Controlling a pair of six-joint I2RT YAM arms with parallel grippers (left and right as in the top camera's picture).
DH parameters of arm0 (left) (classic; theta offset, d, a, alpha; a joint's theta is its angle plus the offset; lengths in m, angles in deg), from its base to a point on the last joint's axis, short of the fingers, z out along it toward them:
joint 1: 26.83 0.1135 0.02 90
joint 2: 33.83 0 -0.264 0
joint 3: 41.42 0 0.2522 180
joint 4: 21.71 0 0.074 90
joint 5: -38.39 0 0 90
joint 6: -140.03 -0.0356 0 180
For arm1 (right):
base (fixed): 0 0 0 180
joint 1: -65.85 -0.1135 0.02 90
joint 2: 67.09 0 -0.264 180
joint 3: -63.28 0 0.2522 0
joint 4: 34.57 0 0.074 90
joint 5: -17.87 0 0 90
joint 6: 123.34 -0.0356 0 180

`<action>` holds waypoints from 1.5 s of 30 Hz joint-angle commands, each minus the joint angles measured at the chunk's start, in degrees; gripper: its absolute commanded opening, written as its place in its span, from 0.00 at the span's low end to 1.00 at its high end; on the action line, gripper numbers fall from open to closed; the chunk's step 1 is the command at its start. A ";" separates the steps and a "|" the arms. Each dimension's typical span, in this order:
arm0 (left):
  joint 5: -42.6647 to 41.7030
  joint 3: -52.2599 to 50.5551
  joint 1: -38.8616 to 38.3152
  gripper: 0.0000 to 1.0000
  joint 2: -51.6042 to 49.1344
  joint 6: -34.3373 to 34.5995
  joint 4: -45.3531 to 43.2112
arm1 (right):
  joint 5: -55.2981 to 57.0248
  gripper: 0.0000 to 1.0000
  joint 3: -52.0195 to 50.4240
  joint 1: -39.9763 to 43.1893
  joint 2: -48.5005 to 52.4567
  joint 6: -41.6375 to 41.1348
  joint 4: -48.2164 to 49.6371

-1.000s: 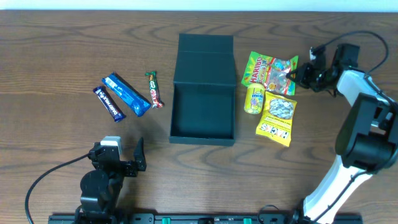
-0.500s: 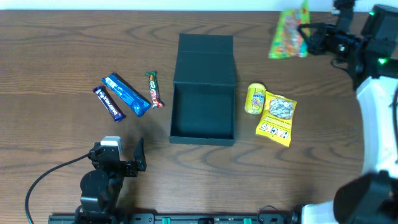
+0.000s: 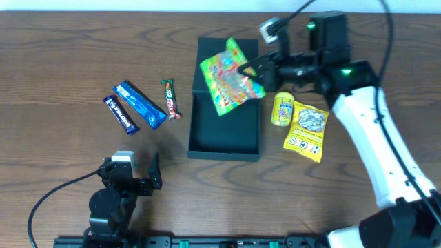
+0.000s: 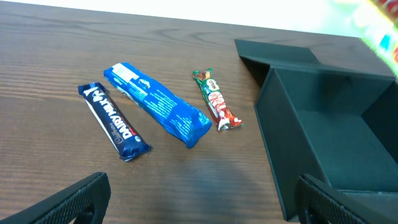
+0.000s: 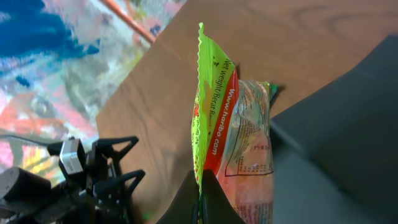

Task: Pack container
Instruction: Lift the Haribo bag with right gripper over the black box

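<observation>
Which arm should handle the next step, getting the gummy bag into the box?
Right. The right claw grips the gummy bag above the open container, so it likely only needs to lower and release. The left claw sits open and empty, apart from both.

Overhead: candy bag hides part of the box lid and rear interior. Left wrist view: box cut off at right edge; bag above it blurred, print unreadable.
</observation>
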 commanded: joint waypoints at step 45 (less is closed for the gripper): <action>0.24 -1.18 0.15 0.95 0.31 -1.05 0.31 | 0.11 0.01 0.66 -5.27 11.61 30.84 -18.23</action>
